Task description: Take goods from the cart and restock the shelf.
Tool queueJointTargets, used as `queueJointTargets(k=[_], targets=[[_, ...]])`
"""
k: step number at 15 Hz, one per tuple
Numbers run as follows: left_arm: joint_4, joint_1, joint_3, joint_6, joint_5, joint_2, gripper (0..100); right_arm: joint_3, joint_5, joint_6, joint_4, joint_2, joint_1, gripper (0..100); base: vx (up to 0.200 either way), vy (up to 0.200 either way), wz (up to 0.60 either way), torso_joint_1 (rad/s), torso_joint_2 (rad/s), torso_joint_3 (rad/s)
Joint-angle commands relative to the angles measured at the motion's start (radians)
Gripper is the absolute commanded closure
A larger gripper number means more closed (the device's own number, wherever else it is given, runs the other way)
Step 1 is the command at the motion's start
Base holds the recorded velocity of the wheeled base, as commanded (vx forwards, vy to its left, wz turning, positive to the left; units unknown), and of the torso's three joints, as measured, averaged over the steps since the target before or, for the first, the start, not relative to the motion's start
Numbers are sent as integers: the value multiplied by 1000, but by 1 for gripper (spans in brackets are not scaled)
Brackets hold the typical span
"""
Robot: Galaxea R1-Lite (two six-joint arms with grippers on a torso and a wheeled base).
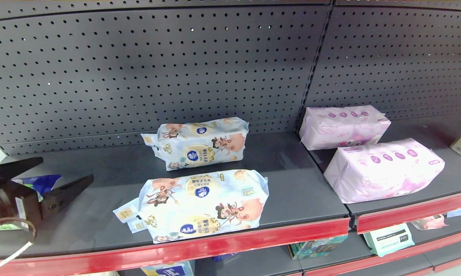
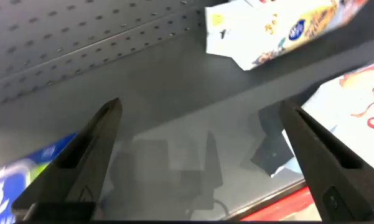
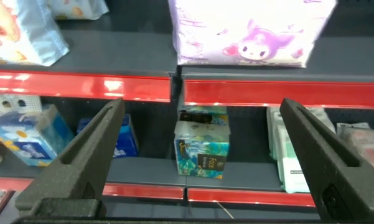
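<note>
Shelf [image 1: 292,172] first: what lies on its top board?
— In the right bay, a front pink pack [image 1: 384,170] near the red lip [image 1: 253,234] and a rear pink pack [image 1: 343,126] by the pegboard [image 1: 176,57]. In the left bay, a front blue pack [image 1: 200,205] at the lip and a rear blue pack [image 1: 200,142] behind it, apart.
— And the pincers?
— Left pincer [image 1: 67,168] hovers over the left end of that board, spread wide, holding nothing; a small blue packet [image 1: 38,182] lies just beside it. Right pincer [image 3: 202,102] is spread too, empty, before the red lip, facing the board below.
— What's down there?
— A green box [image 3: 202,146], upright, with blue tissue packs [image 3: 25,134] to its left and a white pack [image 1: 387,239] to its right.
</note>
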State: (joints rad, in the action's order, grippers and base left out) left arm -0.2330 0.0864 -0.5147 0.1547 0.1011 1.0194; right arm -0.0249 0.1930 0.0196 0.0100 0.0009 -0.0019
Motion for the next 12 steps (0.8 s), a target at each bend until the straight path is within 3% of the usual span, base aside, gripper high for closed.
queueJointTargets(k=[1, 2, 4, 7, 10, 12], targets=[[9, -5, 39, -37, -37, -128, 0, 0, -49, 0, 1, 5, 0, 0, 0, 0, 0, 0, 0, 0], [20, -5, 54, -46, -63, -165, 0, 0, -99, 0, -1, 11, -1, 0, 0, 0, 0, 0, 0, 0], [73, -5, 85, -70, -107, -240, 0, 2, -30, 42, 2, -1, 5, 0, 0, 0, 0, 0, 0, 0], [147, -5, 85, -72, -110, -309, 0, 2, -20, 56, 2, -1, 5, 0, 0, 0, 0, 0, 0, 0], [150, -5, 88, -72, -113, -324, 0, 2, -21, 51, 2, -1, 5, 0, 0, 0, 0, 0, 0, 0], [150, -5, 88, -72, -119, -326, 0, 2, -23, 51, 2, -1, 5, 0, 0, 0, 600, 5, 7, 5]])
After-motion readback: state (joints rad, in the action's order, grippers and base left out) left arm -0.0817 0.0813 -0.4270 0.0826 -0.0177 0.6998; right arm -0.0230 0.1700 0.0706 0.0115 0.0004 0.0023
